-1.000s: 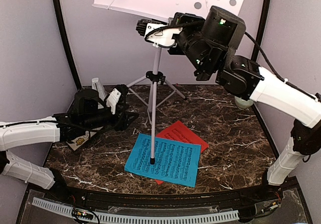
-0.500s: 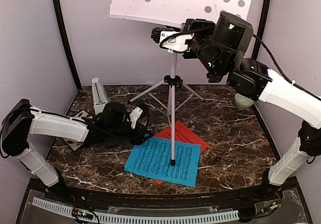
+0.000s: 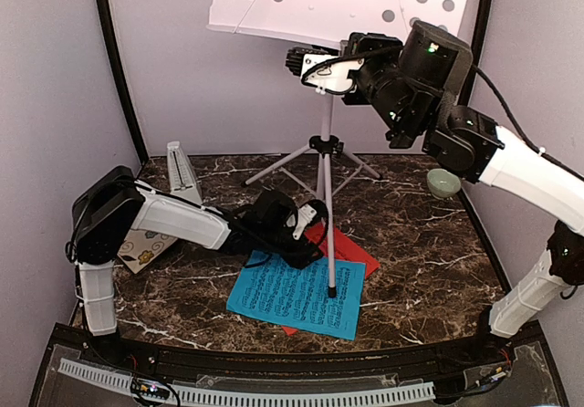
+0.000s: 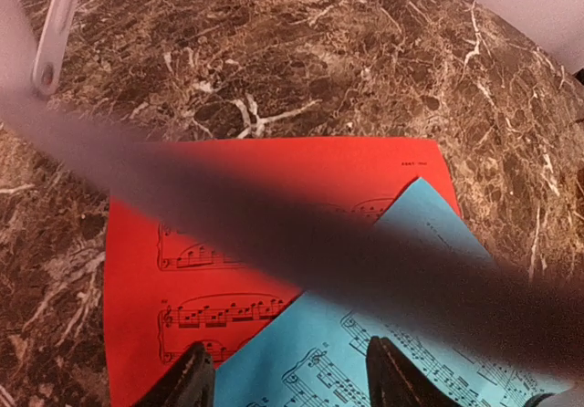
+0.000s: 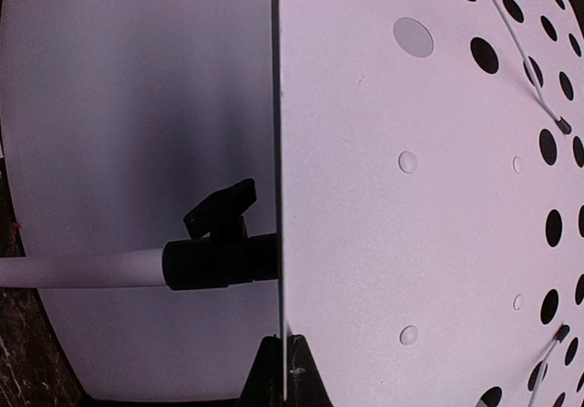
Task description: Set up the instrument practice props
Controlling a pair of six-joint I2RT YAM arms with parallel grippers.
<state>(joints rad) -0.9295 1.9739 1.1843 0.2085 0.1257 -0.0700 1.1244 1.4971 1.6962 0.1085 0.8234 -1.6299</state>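
The white perforated music stand (image 3: 338,1) stands mid-table, with its front leg tip over the blue music sheet (image 3: 292,296). The red-orange sheet (image 3: 354,247) lies partly under the blue one. My right gripper (image 3: 307,60) is shut on the lower edge of the stand's desk (image 5: 411,197), and its fingertips (image 5: 282,357) pinch the thin plate. My left gripper (image 3: 315,220) is open and empty, low over both sheets (image 4: 285,370), with blue (image 4: 365,352) and red (image 4: 228,206) below. A blurred stand leg (image 4: 383,270) crosses that view. The pale grey metronome (image 3: 182,172) stands at the back left.
A floral coaster (image 3: 146,247) lies at the left under my left arm. A small green bowl (image 3: 443,182) sits at the right near the wall. Purple walls enclose the marble table (image 3: 411,243) at the back and on both sides.
My right gripper has carried the stand to the right, and its front leg tip now sits further right on the blue sheet. My left arm has swung right from the metronome area to the sheets.
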